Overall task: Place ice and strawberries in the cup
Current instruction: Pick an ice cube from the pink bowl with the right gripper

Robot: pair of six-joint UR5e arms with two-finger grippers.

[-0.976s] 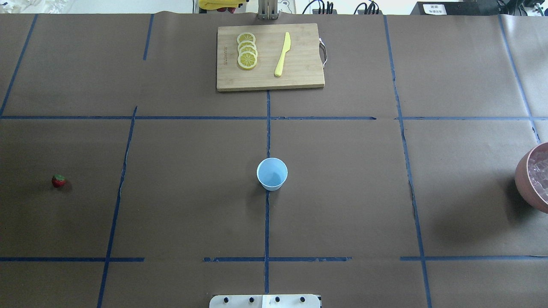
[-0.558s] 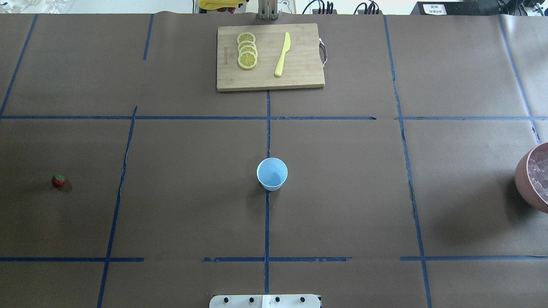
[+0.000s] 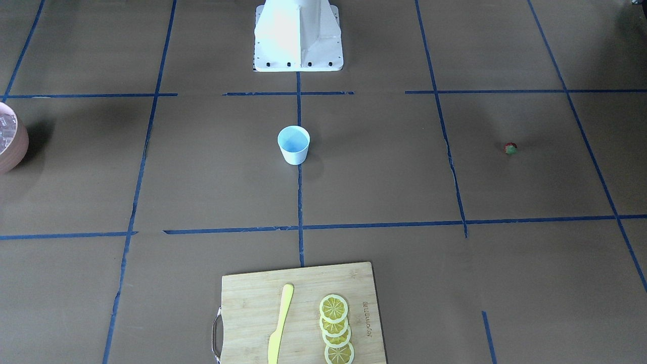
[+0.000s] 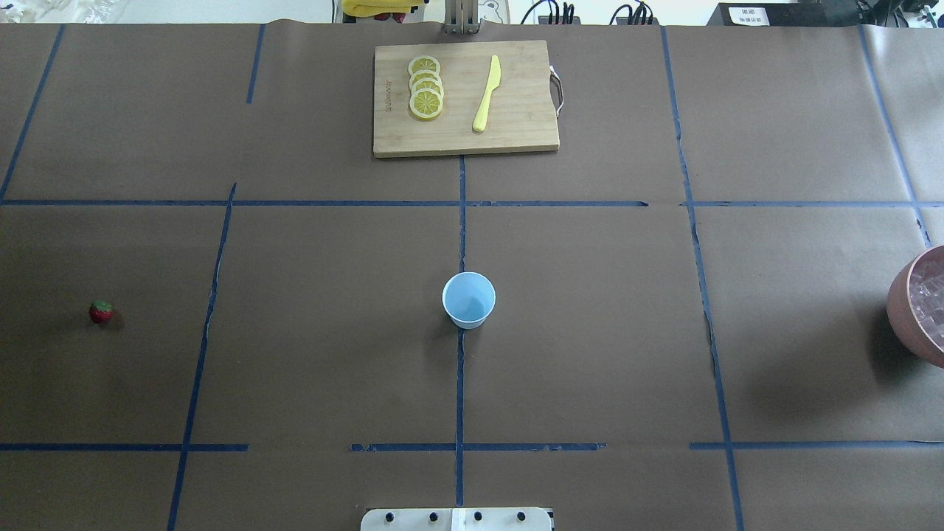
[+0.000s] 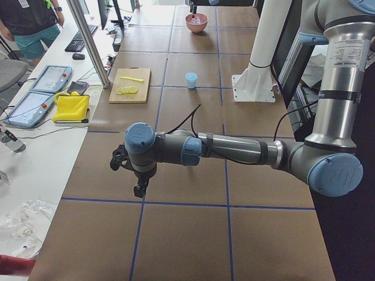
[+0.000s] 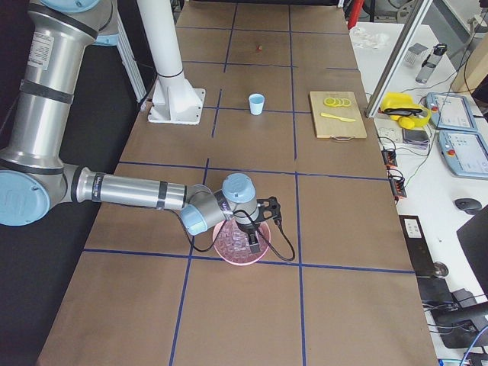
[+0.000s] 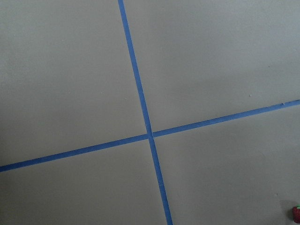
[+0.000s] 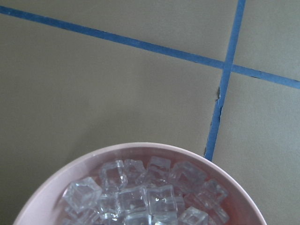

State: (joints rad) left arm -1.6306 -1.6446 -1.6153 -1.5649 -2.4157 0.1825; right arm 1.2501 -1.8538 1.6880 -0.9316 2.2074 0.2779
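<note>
The cup (image 4: 468, 299) is standing upright and empty at the middle of the counter (image 4: 590, 332). The strawberry (image 4: 101, 312) is lying alone, well apart from it at its 9 o'clock. The ice (image 8: 133, 199) is heaped in the pink bowl (image 4: 906, 321), well apart at the cup's 3 o'clock.

The right arm (image 6: 130, 191) is hanging its jaws over the heaped cubes. The left arm (image 5: 234, 149) is holding its jaws above bare counter, with the berry only peeking in at 5 o'clock of its wrist view. Both sets of jaws are showing only in the side views, so it cannot be told whether they are apart or together.

Several risks are looming. The cubes are looking slick and tightly packed, so a pinch is likely to squirt one out or drag neighbours over the rim. The berry is tiny and rounded, so an off-centre closing is liable to send it rolling. The cup is looking light, so a low approach could be knocking it over. If both arms later head for the same cup, they may be crowding each other.
</note>
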